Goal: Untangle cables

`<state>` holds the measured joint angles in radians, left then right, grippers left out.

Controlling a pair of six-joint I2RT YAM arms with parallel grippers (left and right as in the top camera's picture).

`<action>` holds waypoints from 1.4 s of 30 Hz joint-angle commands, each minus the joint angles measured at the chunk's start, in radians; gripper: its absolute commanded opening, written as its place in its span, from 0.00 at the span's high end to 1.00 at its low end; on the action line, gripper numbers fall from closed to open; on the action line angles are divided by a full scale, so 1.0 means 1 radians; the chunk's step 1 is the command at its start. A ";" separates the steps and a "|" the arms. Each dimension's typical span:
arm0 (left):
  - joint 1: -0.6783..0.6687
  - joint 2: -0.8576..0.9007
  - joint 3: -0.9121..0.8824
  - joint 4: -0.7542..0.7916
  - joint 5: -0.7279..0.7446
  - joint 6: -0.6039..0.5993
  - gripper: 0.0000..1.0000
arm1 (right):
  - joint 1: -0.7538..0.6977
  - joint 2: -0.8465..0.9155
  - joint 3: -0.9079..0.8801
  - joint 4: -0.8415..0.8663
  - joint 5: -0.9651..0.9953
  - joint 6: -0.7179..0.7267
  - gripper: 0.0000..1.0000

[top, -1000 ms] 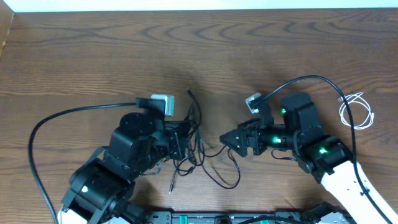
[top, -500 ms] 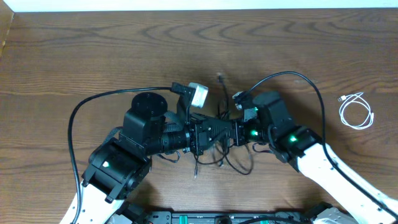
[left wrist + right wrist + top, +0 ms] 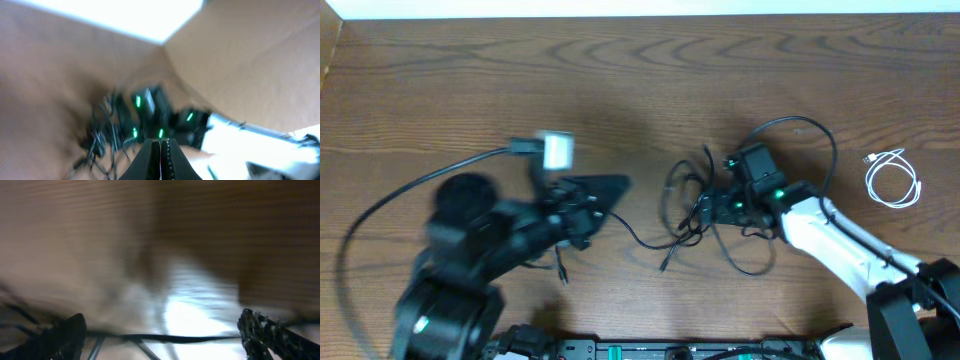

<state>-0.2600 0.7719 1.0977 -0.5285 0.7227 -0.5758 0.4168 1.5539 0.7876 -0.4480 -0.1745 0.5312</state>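
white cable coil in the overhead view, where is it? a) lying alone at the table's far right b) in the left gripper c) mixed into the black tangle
a: the white cable coil lies by itself on the table at far right, well apart from the black tangle.
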 commanded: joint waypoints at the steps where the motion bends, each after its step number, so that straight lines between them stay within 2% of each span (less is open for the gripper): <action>1: 0.128 -0.082 0.083 0.005 0.017 0.026 0.93 | -0.080 0.017 -0.011 -0.022 0.079 0.006 0.04; 8: 0.324 -0.117 0.100 -0.029 0.017 0.026 0.93 | -0.163 0.017 -0.012 -0.055 0.047 -0.006 0.01; 11: 0.349 -0.097 0.100 -0.119 0.016 0.065 0.92 | -0.169 0.017 -0.010 -0.049 -0.042 -0.103 0.01; 13: 0.349 -0.062 0.100 -0.221 -0.004 0.108 0.92 | -0.169 0.003 0.002 -0.052 -0.098 -0.151 0.17; 15: 0.349 -0.025 0.100 -0.291 -0.018 0.134 0.92 | -0.169 -0.022 0.026 -0.064 -0.177 -0.174 0.28; 17: 0.348 0.021 0.100 -0.354 -0.017 0.158 0.93 | -0.166 -0.056 0.052 -0.068 -0.231 -0.174 0.32; 21: 0.348 0.126 0.099 -0.469 -0.017 0.194 0.92 | -0.154 -0.121 0.092 -0.049 -0.252 -0.173 0.32; 26: 0.310 0.265 0.099 -0.577 -0.017 0.314 0.92 | -0.127 -0.120 0.090 -0.008 -0.251 -0.172 0.43; 29: 0.266 0.348 0.099 -0.603 -0.017 0.367 0.91 | -0.103 -0.080 0.087 0.014 -0.251 -0.165 0.44; 34: 0.193 0.475 0.099 -0.616 -0.017 0.366 0.87 | -0.050 0.012 0.087 0.091 -0.251 -0.139 0.48; 36: 0.162 0.520 0.098 -0.615 -0.018 0.366 0.83 | -0.035 0.047 0.087 0.115 -0.246 -0.115 0.47; 40: 0.099 0.604 0.098 -0.615 -0.030 0.367 0.83 | -0.020 0.118 0.087 0.167 -0.244 -0.098 0.45; 41: 0.086 0.621 0.098 -0.615 -0.045 0.367 0.77 | -0.016 0.134 0.087 0.173 -0.244 -0.098 0.46; 42: 0.074 0.639 0.098 -0.614 -0.063 0.366 0.75 | -0.014 0.145 0.087 0.177 -0.243 -0.098 0.49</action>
<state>-0.1516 1.3682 1.1950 -1.1408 0.6998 -0.2287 0.3927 1.6630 0.8757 -0.2806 -0.4149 0.4126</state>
